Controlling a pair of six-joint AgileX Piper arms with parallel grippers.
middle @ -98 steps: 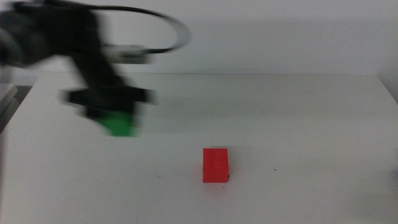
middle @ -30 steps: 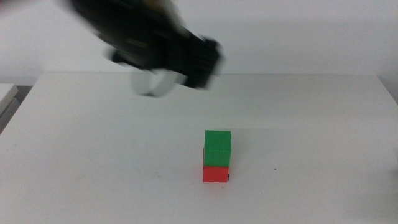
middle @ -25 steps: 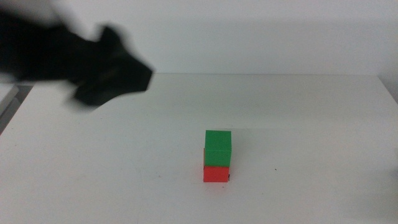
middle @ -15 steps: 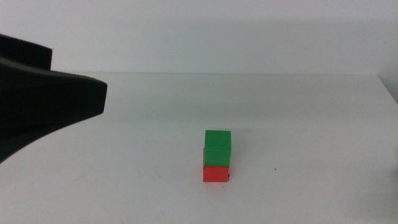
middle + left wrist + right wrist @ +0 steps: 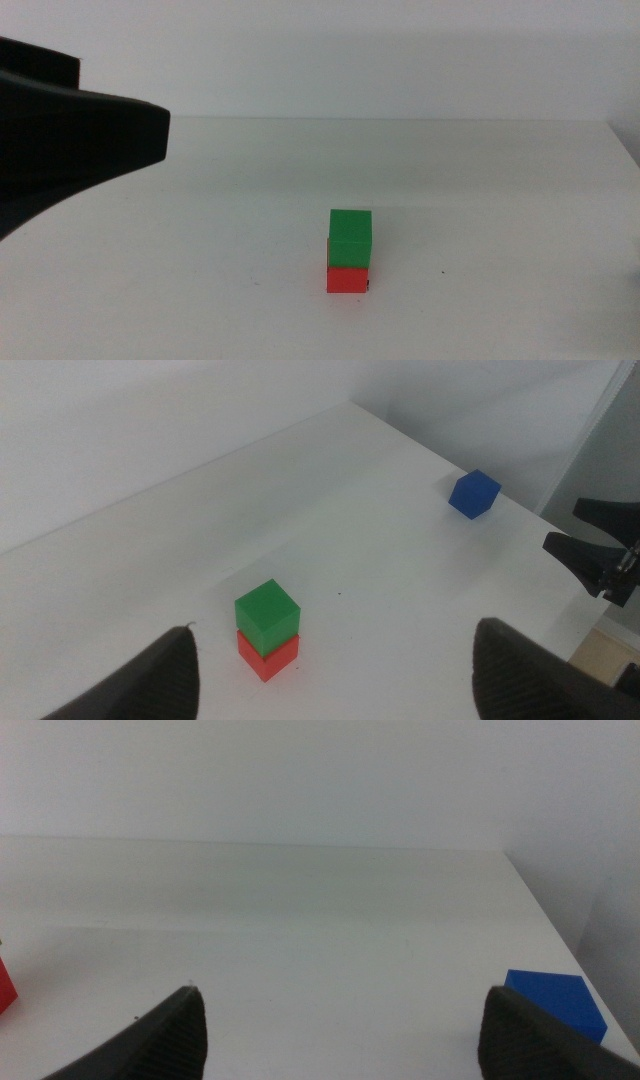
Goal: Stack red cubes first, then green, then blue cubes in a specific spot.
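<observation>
Spreading wide under everything, the white table [image 5: 480, 180] carries the left gripper [image 5: 335, 660], raised at its left side with jaws far apart and nothing between them. The right gripper [image 5: 340, 1025] waits at the right side, jaws also wide and empty. Green cube [image 5: 350, 238] sits squarely on the red cube [image 5: 347, 279] near the table's middle, and the blue cube [image 5: 474, 493] lies well apart by the right edge.
</observation>
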